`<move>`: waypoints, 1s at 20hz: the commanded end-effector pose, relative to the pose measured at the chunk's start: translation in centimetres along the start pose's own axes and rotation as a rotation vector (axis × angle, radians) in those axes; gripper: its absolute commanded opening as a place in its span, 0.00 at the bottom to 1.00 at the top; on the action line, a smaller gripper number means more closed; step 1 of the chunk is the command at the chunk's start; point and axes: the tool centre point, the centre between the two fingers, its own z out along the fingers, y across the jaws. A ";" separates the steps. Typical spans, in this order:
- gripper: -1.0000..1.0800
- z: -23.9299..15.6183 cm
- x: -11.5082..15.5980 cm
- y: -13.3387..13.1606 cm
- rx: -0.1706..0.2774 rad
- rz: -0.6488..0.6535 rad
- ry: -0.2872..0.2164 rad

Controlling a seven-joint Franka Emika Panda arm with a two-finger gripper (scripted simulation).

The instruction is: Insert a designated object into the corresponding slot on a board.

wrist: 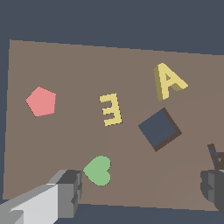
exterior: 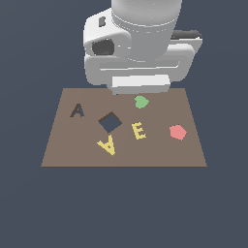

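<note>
While the arm hangs high over the far edge of the board (exterior: 63,145) in the exterior view, the yellow A (exterior: 107,145) lies loose near the board's near edge, tilted and pointing toward the camera, just below the diamond-shaped recess (exterior: 110,122). The A-shaped slot (exterior: 77,111) sits toward the exterior view's left, apart from the piece. A yellow E (exterior: 139,130), a green heart (exterior: 141,101) and a red pentagon (exterior: 178,131) lie elsewhere on the board. The fingers are hidden behind the wrist here.

From the wrist view, the gripper (wrist: 144,192) stands spread wide with nothing between its fingertips (wrist: 70,192); the green heart lies just by one of them. The yellow A (wrist: 168,81) shows well apart from the fingers, beyond the diamond recess.

The step in hand looks like the approach. To do it well, I would centre over the A, not the E, turn the wrist so the fingers close across the letter's straight legs, and descend squarely before closing, then rotate the piece to match the slot.
</note>
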 end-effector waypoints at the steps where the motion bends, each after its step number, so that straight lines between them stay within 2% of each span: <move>1: 0.96 0.0 0.0 0.0 0.000 0.000 0.000; 11: 0.96 1.2 0.8 1.0 0.001 -0.052 0.003; 20: 0.96 4.3 3.2 3.6 0.002 -0.190 0.011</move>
